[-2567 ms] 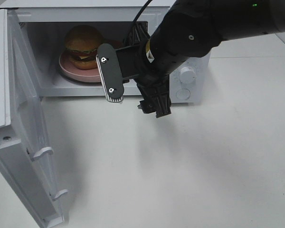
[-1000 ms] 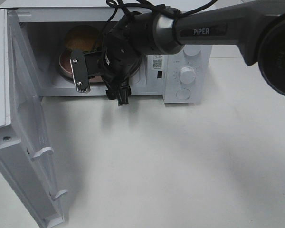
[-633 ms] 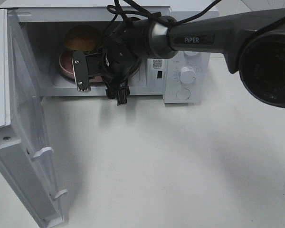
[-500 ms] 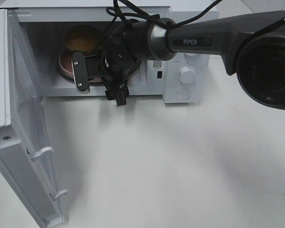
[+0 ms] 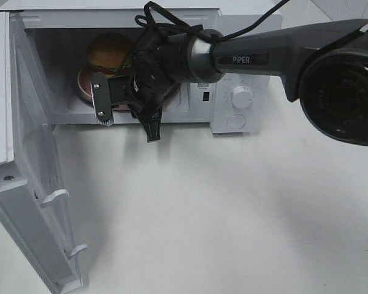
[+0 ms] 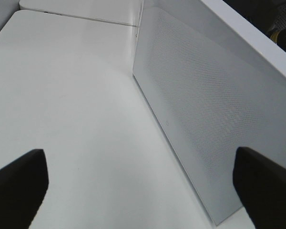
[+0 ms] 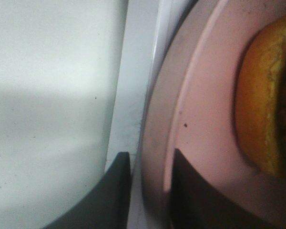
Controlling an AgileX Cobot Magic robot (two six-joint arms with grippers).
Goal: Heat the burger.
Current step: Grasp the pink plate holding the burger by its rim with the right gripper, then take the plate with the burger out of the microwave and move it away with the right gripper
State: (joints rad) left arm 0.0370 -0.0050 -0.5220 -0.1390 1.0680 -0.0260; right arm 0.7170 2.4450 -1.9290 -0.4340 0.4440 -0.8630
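The burger (image 5: 109,50) sits on a pink plate (image 5: 83,79) inside the open microwave (image 5: 199,15). My right gripper (image 5: 127,113) reaches into the cavity at the plate's front edge. In the right wrist view the right gripper (image 7: 150,155) has its two dark fingers (image 7: 115,191) close together on either side of the pink plate's rim (image 7: 181,119), gripping it, with the burger's bun (image 7: 264,109) just beyond. My left gripper (image 6: 140,186) is open with nothing between its fingers and is outside the high view.
The microwave door (image 5: 30,184) stands swung out toward the front left. The control knobs (image 5: 241,97) are on the microwave's right panel. A white perforated panel (image 6: 209,109) stands close to the left gripper. The white tabletop (image 5: 233,208) spreads in front.
The right gripper's jaws have closed in on the plate's rim. The right arm has edged slightly deeper into the microwave opening. The left gripper has stayed open.
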